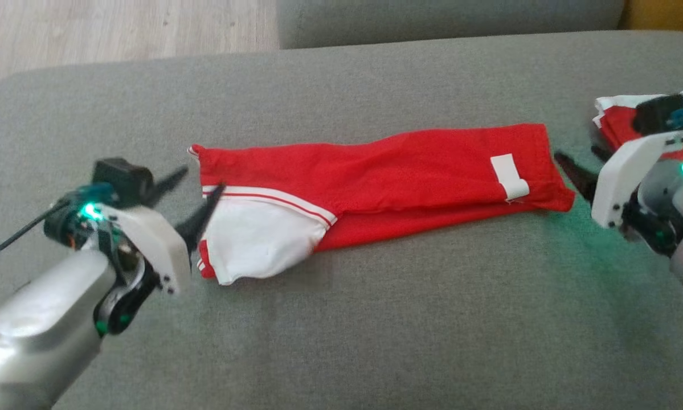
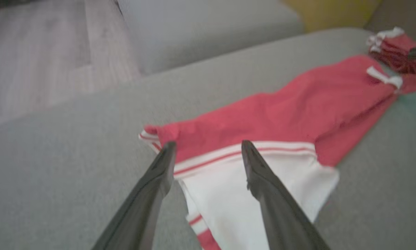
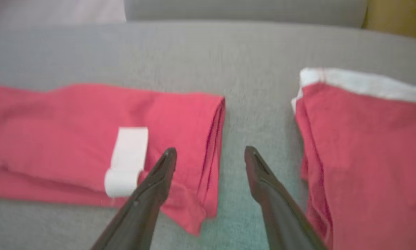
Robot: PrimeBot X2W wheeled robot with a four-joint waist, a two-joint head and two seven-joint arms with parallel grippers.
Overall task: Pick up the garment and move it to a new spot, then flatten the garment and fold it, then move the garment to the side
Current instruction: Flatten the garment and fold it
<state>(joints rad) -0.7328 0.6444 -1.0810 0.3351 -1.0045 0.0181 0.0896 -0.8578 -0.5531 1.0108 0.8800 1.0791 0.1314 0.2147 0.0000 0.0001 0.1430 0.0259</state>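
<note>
Across the middle of the grey woven-fabric sofa seat [image 1: 375,330], the red-and-white cloth garment [image 1: 387,182] lies folded into a long narrow strip. Our left gripper [image 1: 203,178] has its fingers spread at the white-panelled end, and our right gripper [image 1: 575,152] is spread just off the red end. Neither holds anything. We judge the cloth light, limp and quick to unfold, so we would pinch all layers at both ends. A second folded red-and-white pile [image 1: 612,119] lies near the right gripper.

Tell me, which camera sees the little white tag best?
The right wrist view: the tag is big and close, curled at its lower end, on the garment. The head view shows it small near the garment's right end; the left wrist view shows it far and blurry.
</note>
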